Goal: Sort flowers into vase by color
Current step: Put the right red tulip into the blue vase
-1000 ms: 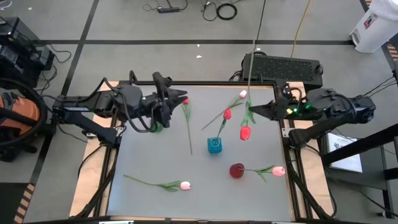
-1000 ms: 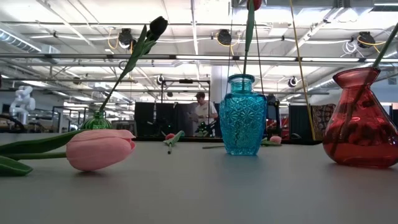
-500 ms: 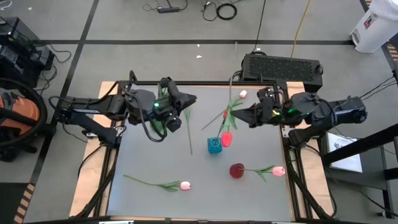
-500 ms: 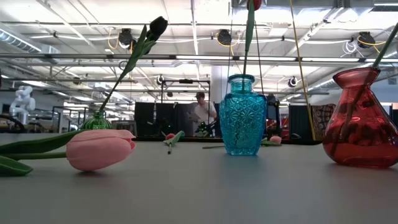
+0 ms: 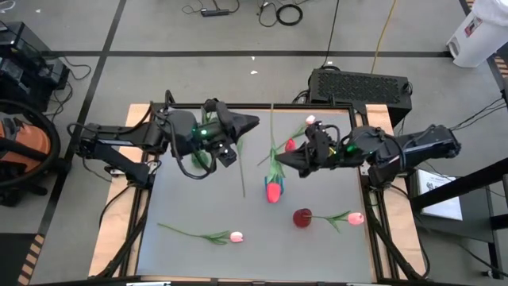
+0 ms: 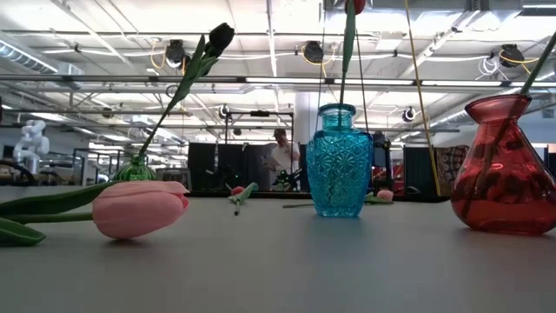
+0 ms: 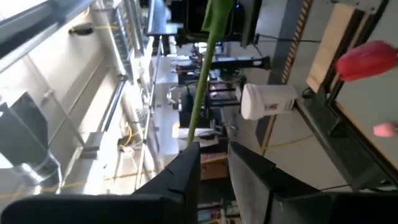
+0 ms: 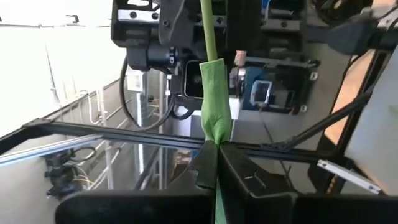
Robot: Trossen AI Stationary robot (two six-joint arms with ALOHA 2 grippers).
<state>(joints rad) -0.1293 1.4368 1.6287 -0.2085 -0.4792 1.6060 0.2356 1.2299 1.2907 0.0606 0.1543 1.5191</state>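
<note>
My right gripper (image 5: 282, 161) is shut on a red tulip (image 5: 272, 192), held above the table. The tulip's head is over the blue vase (image 6: 339, 161), which the high view hides. Another red tulip (image 5: 290, 145) stands in that vase. My left gripper (image 5: 252, 122) is open and empty near the far edge, above the green vase (image 6: 135, 169) that holds the near-black tulip (image 6: 219, 36). A pink tulip (image 5: 355, 218) leans out of the red vase (image 5: 302, 217). One pink tulip (image 5: 236, 237) lies near the front edge and another (image 5: 310, 120) at the far edge. My right gripper pinches the red tulip's green stem (image 8: 214, 134) between its two fingers, beside a leaf, about midway along. The fingers come level from the table's right and lie across the stem. The tulip is clear of the table, its head toward the near edge and its stem end toward the far edge.
A loose stem (image 5: 242, 171) lies on the table between the left gripper and the blue vase; the gripper hides its head. A black box (image 5: 361, 83) sits beyond the far edge. The table's near-left part (image 5: 182, 199) has a pink tulip lying on it.
My right gripper has carried the red tulip toward the table's left, bringing its head from right of the blue vase to over it. My left gripper has turned and now points toward the table's right, and has shifted slightly right.
</note>
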